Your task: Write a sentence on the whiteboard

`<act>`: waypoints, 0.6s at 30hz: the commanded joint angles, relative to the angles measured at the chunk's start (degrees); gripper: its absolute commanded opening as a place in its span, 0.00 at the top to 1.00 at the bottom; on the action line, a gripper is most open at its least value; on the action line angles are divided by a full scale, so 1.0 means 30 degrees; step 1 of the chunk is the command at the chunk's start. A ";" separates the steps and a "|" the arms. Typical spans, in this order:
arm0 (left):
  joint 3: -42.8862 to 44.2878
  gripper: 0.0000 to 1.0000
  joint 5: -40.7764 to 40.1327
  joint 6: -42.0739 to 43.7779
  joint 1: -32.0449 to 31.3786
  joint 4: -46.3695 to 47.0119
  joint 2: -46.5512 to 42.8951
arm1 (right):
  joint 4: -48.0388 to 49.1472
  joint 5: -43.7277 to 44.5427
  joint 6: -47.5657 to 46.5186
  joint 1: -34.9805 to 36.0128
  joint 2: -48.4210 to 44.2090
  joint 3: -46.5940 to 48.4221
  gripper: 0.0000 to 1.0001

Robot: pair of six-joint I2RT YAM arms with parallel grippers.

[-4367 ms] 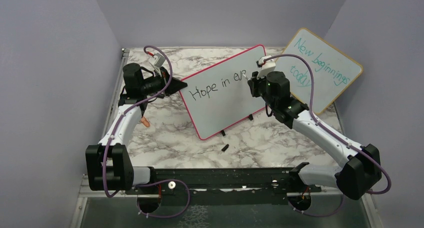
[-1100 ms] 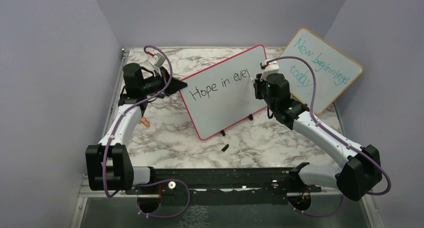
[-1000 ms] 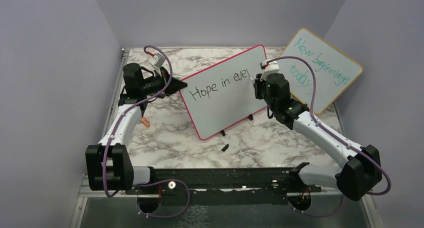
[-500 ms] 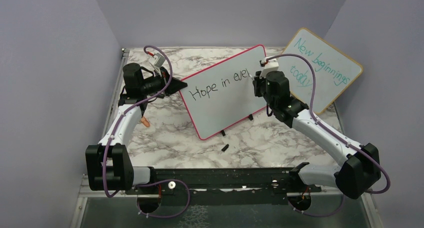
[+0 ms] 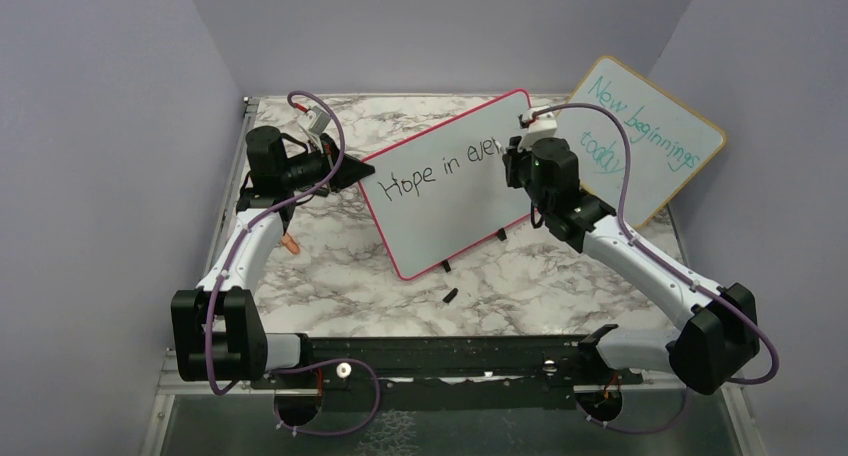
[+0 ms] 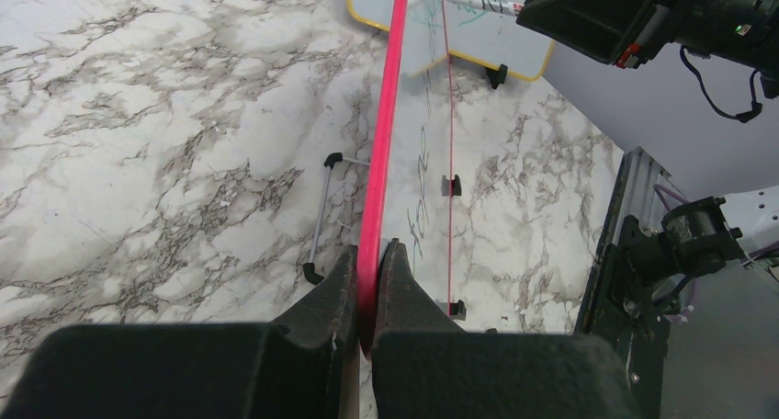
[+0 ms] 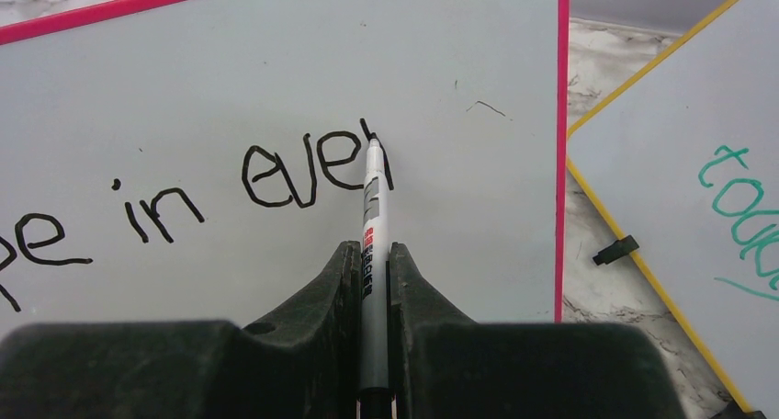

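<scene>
Whiteboard stands propped on small black feet near the middle of the marbled surface, leaning back, its long side running diagonally from near left to far right. Thin pink-red frame all round. Left claw is pinched together on the board's left edge; the wrist view shows the pink frame caught between both fingers, with the board running away edge-on from the camera. Right claw is clamped on a slim grey-white marker, barrel gripped between the two fingers and pointing forward at the board face. The marker tip meets the board at the upper right part of its face, at the top of a short upright stroke. The sentence so far reads "Hope in eve" in black, plus that one stroke, all in a single line across the upper half; the lower half of the board is unmarked. Just beyond the right edge a second board with a yellow-wood frame leans against the back wall, carrying teal writing. A small black piece lies on the surface in front of the whiteboard, apart from its feet.
</scene>
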 commanded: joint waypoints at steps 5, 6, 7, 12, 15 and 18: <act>-0.0661 1.00 -0.1292 0.3111 -0.0216 -0.2016 0.0710 | 0.0823 0.0289 -0.0055 -0.0354 0.0365 0.0601 0.99; -0.0665 1.00 -0.1314 0.3131 -0.0216 -0.2016 0.0708 | 0.0856 0.0290 -0.0032 -0.0370 0.0365 0.0597 0.99; -0.0669 1.00 -0.1309 0.3123 -0.0216 -0.2024 0.0715 | 0.0882 0.0308 -0.0025 -0.0394 0.0365 0.0586 0.99; -0.0645 1.00 -0.1320 0.3120 -0.0216 -0.2016 0.0727 | 0.0908 0.0403 -0.0032 -0.0558 0.0274 0.0530 0.99; -0.0645 1.00 -0.1321 0.3091 -0.0216 -0.2016 0.0753 | 0.0944 0.0385 0.0004 -0.0577 0.0035 0.0428 0.99; -0.0645 1.00 -0.1319 0.3085 -0.0216 -0.2018 0.0725 | 0.0897 0.0606 -0.0030 -0.0614 -0.0192 0.0353 0.99</act>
